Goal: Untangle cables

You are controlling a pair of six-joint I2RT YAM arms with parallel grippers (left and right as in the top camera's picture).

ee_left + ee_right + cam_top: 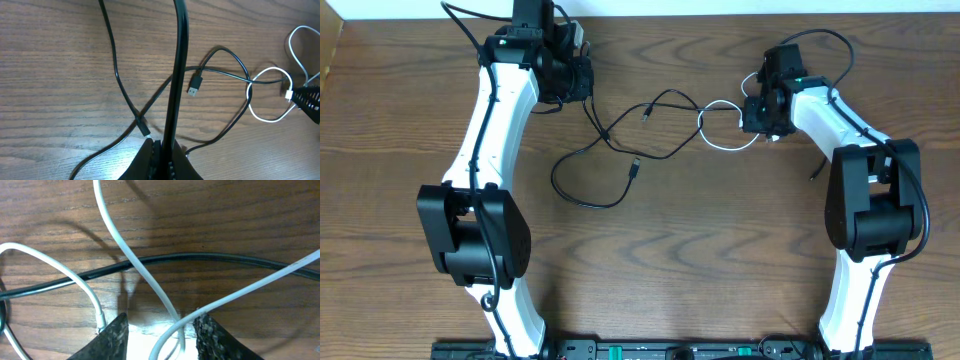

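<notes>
The black cable (179, 60) threads through the loop of the white cable (116, 237) on the wooden table (720, 250). The right gripper (160, 330) straddles the white cable, fingers apart. Well away from the white cable, the left gripper (160, 150) is clamped on the black cable.

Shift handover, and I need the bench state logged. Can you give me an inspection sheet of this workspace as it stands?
Surface: wooden table, bare grain, no spills seen.
Job's things: black cable and white cable cross each other, not yet separated.
Clutter: nothing seen.
Tools: left tool shut on the black cable; right tool open, fingers straddling the white cable.
Cables: the black cable's USB plug lies free on the wood.
Surroundings: pale strip beyond the table's far edge; otherwise nothing seen.
</notes>
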